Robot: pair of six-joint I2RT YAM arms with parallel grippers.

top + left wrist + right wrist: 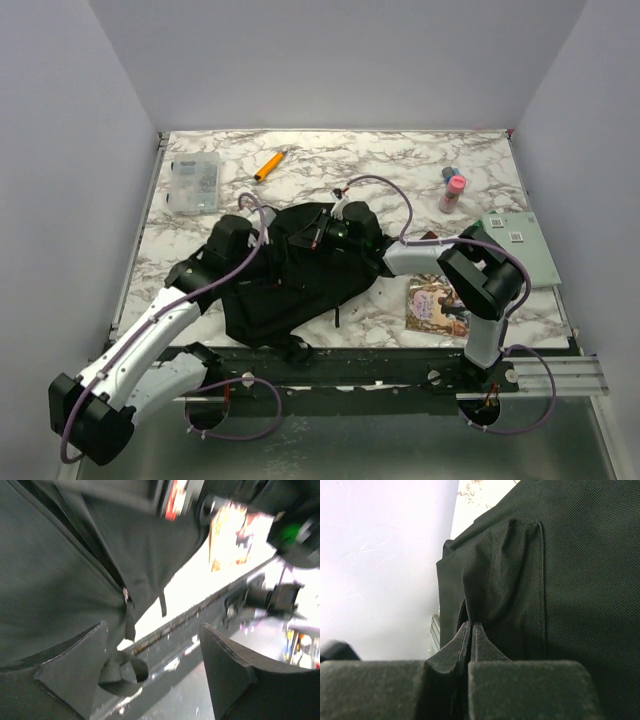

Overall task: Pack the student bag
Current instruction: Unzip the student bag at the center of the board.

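Lying flat at the middle of the marbled tabletop (400, 160), the student bag (300, 275) is a crumpled black mass whose near edge reaches the tabletop's front rim. Both arms meet at it.

Left gripper (155, 672): at the bag's left side, jaws spread wide and pinching nothing. A black strap loop (125, 672) from the bag hangs just beside one of its fingers (75, 672). The wrist view is blurred.

Right gripper (471, 637): at the bag's far edge, jaws pressed together with their tips against a raised fold of the bag's cloth. Whether any cloth is nipped between them cannot be told.

Surrounding items, placed from the bag:
- a clear plastic box (195, 183) lies beyond its far-left corner, apart from it;
- an orange pen (268, 165) lies beyond its far edge, near the box;
- a pink bottle (453, 192) stands upright, well to its far right;
- a green board (522, 248) lies flat farther right, past the right arm;
- a picture book (437, 305) lies just to its right, near the front rim, partly under the right arm.
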